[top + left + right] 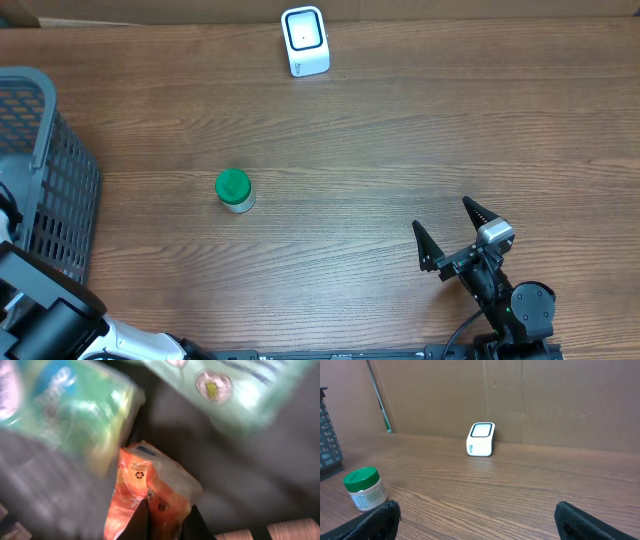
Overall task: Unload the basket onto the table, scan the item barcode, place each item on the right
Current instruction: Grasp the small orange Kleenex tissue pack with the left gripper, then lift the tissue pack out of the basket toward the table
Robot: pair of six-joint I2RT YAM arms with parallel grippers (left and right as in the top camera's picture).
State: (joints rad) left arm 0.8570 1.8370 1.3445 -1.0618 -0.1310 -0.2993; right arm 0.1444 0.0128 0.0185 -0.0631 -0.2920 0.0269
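Observation:
In the left wrist view my left gripper (167, 522) is shut on the lower edge of an orange packet (145, 477) with a crumpled clear top. It is down among other goods in the basket. The white barcode scanner (305, 40) stands at the table's far edge, also seen in the right wrist view (481, 439). My right gripper (442, 215) rests near the front right of the table, open, with only bare wood between its fingers (380, 520). The overhead view shows only the left arm's body (40, 310), not its gripper.
A dark mesh basket (50, 180) stands at the table's left edge. Blurred green and pale packages (75, 415) lie around the orange packet. A small jar with a green lid (234, 190) stands left of the table's middle. A cardboard wall (545, 395) backs the table.

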